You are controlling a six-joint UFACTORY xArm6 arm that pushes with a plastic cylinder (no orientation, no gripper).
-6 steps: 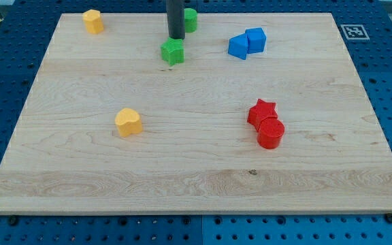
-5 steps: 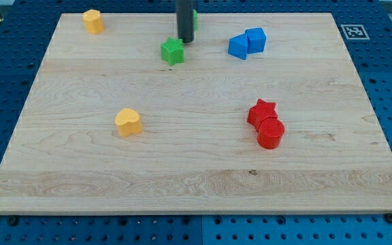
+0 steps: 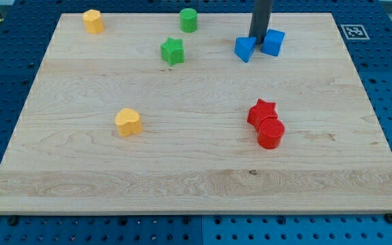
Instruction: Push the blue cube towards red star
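Blue cube, tilted, touches my tip.

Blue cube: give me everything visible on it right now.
The blue cube is a small, solid blue block with a matte, plastic-looking surface, sitting flat near the view's top of the wooden board, turned slightly so a corner faces the camera. My tip stands at its left side, wedged between it and the other blue block; whether it actually touches is unclear. The red star lies well below it.
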